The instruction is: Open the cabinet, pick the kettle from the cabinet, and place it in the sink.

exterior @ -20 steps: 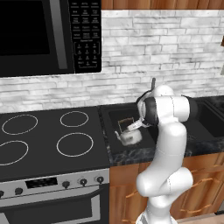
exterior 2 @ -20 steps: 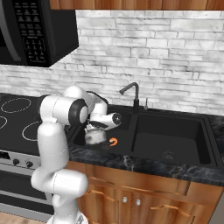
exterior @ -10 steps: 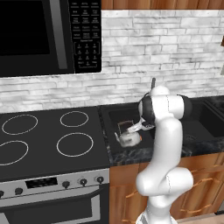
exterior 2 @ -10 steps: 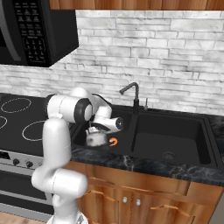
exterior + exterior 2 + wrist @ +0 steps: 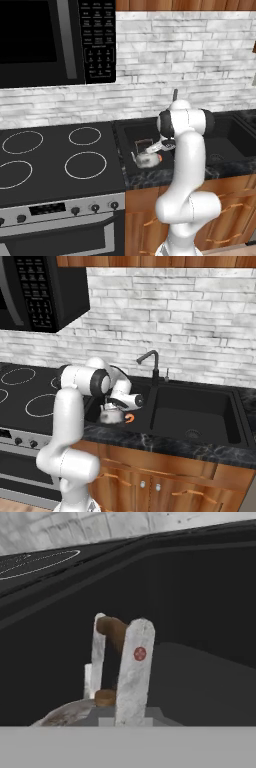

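Note:
The silver kettle (image 5: 145,159) (image 5: 110,415) sits low in the left basin of the matte-black sink (image 5: 227,406) (image 5: 129,134). My gripper (image 5: 154,149) (image 5: 115,405) reaches down to it from the right and is shut on its arched handle (image 5: 118,633). In the hand view the handle's pale posts rise right in front of the gripper (image 5: 128,717), with the brown lid knob (image 5: 105,697) below them. The dark faucet (image 5: 152,363) (image 5: 175,95) stands behind. Only the cabinet's bottom edge (image 5: 150,260) (image 5: 175,4) shows; its doors are out of view.
A black stovetop (image 5: 55,162) (image 5: 30,393) with ring burners lies left of the sink, under a black microwave (image 5: 55,40) (image 5: 40,291). The right basin holds a round drain (image 5: 192,433). A small orange piece (image 5: 129,418) lies beside the kettle. Wooden lower cabinets (image 5: 165,481) run below the counter.
The gripper has moved slightly lower; the kettle has barely moved in the left basin. The base has not driven.

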